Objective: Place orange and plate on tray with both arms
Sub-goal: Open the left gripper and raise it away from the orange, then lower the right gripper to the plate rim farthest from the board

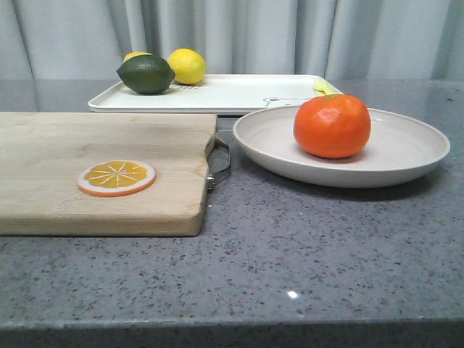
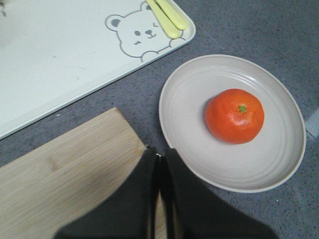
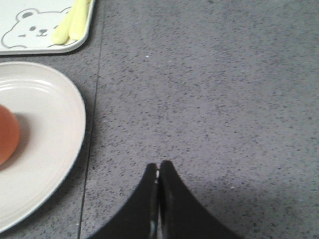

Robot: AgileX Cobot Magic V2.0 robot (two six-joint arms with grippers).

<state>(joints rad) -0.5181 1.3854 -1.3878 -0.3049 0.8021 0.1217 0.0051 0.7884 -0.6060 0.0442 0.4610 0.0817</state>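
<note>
The orange [image 1: 332, 125] rests inside the off-white plate [image 1: 406, 156], right of centre on the grey counter; both also show in the left wrist view as orange [image 2: 234, 115] and plate [image 2: 189, 129]. Behind them lies the white tray [image 1: 239, 93] with its bear drawing [image 2: 137, 36]. My left gripper [image 2: 159, 153] is shut and empty, hovering over the corner of the cutting board beside the plate's rim. The right gripper [image 3: 158, 165] is shut and empty above bare counter, with the plate [image 3: 45, 124] off to one side. Neither gripper appears in the front view.
A wooden cutting board [image 1: 87, 167] with a metal handle [image 1: 220, 161] carries a flat orange slice [image 1: 117, 177]. On the tray's far left sit a dark green lime [image 1: 146, 74] and a yellow lemon [image 1: 187, 66]. Pale yellow strips [image 2: 167, 17] lie on the tray's corner.
</note>
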